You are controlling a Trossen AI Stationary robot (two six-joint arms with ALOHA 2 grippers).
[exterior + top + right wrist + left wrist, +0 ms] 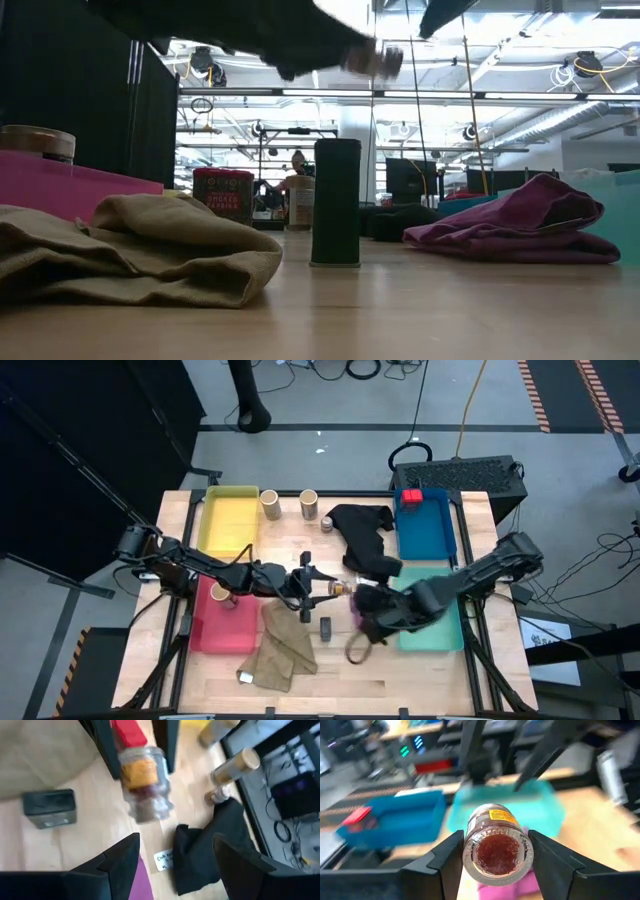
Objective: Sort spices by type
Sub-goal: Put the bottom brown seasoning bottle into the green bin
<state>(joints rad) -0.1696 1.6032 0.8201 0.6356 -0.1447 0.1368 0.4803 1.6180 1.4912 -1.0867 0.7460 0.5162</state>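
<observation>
The left claw (338,588) hangs over the middle of the wooden worktop (340,670), its two dark fingers shut on a small clear spice jar (341,588) with a yellow label and reddish contents. In the left wrist view the jar (496,847) sits clamped between both fingers (445,865), its round end facing the camera.

Behind this claw, toward the left arm's base, a red tray (222,632) holds a tan cylinder (221,595). Beyond that tray lies a yellow tray (228,520), and just past it two more tan cylinders (271,506) stand upright with a tiny grey jar (327,523) beside them. Below the held jar, a khaki cloth (282,652) lies crumpled on the worktop, and a dark grey block (325,627) stands upright just beside it. In the low view a red spice box (223,195) stands farther back.

The right claw (366,600) is just to the right of the held jar, facing it, over a purple cloth (362,622). In the right wrist view its fingers (117,857) are spread wide with nothing between them, and the jar (141,782) shows ahead of them.

Beyond the right claw a black cloth (362,535) lies on the worktop. Farther right, a blue tray (425,530) holds a red box (410,497), and a teal tray (440,625) lies under the right arm.
</observation>
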